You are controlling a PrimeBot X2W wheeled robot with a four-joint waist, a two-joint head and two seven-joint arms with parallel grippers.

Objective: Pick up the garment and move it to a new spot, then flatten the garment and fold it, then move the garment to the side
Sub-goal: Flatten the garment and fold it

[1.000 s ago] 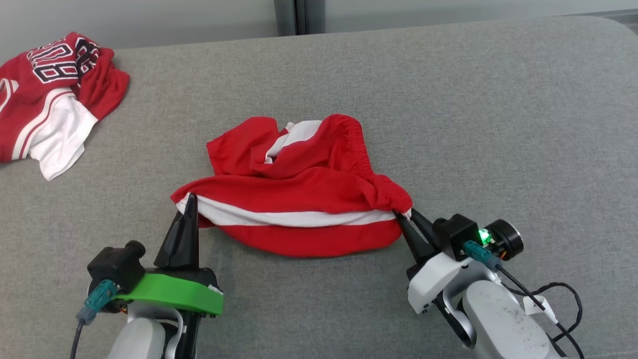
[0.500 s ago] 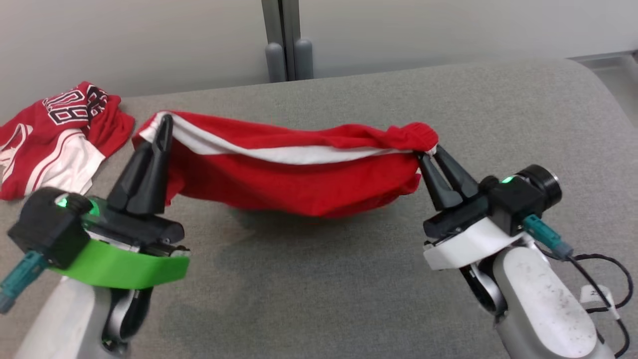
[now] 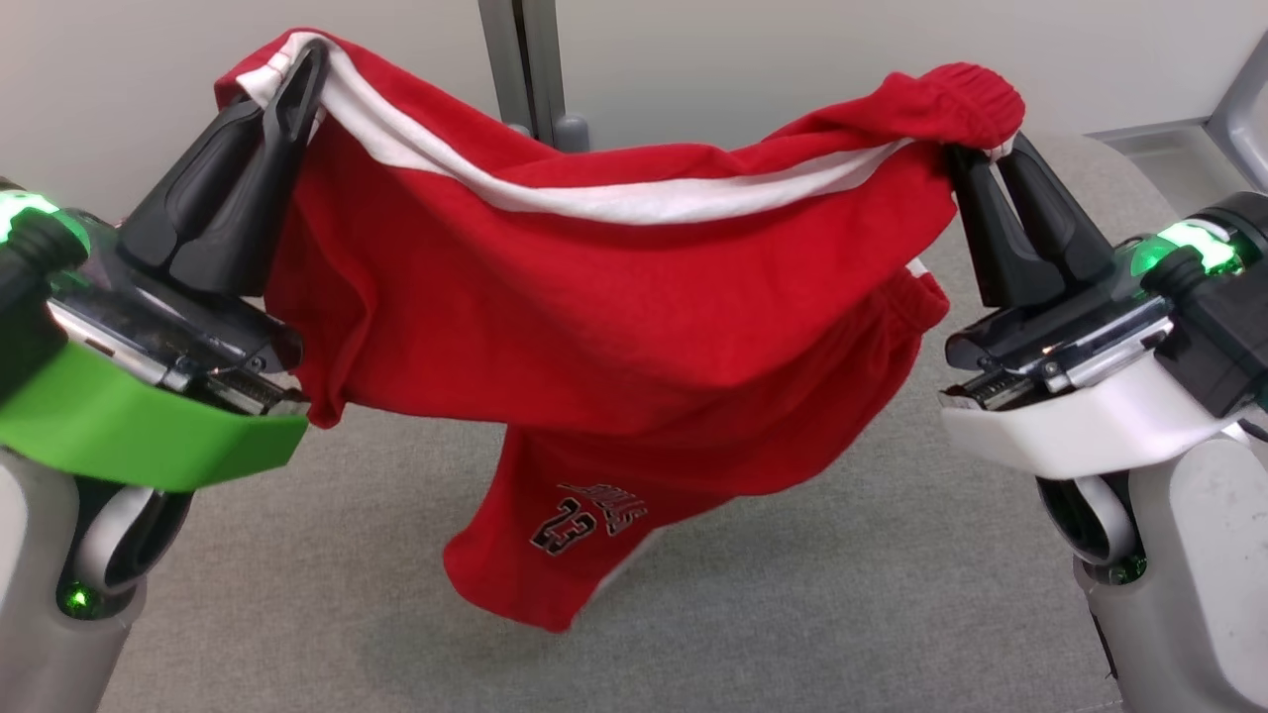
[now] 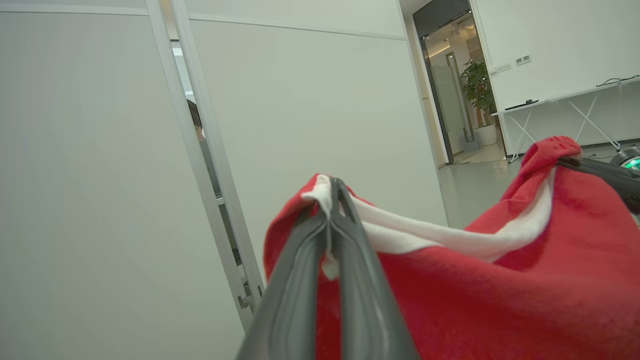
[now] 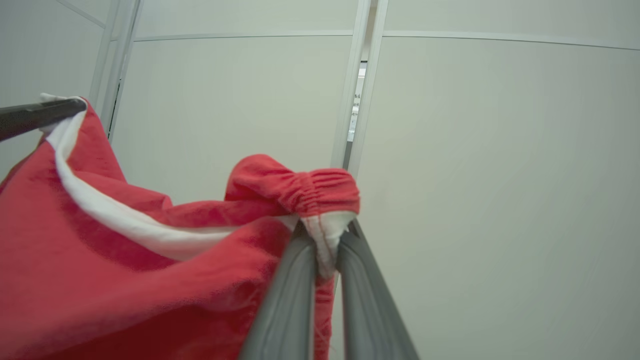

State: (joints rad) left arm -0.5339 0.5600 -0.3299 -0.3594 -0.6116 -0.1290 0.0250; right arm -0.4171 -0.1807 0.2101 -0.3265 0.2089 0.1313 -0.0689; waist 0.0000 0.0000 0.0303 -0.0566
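Head cam first. Looking at a pair of red basketball shorts strung up in the air between both arms, well clear of the grey cushion underneath. Left gripper clamped on one end of the white stripe, right gripper clenched on the other end, right by the bunched waistband. Sagging in the middle, with one leg and its "23" print dangling lowest, apparently not touching the cushion. Reads like step one of the job: picked up, not yet set down in the new spot. Next up, probably: carry across, then lower slowly with both ends held apart and taut, so as to land flat rather than in a heap. Smoothing and folding after that.

Left wrist cam. Shows the pinch up close: two dark fingers pressed together on the white hem, no gap. Also catches the other arm's finger at far right. Extra over the head cam: a doorway, a potted plant, a folding table.

Right wrist cam. Same story: fingers closed on a fold of white trim just under the gathered waistband. Pale partition wall behind. For the drape and the clearance over the cushion, back to the head cam.
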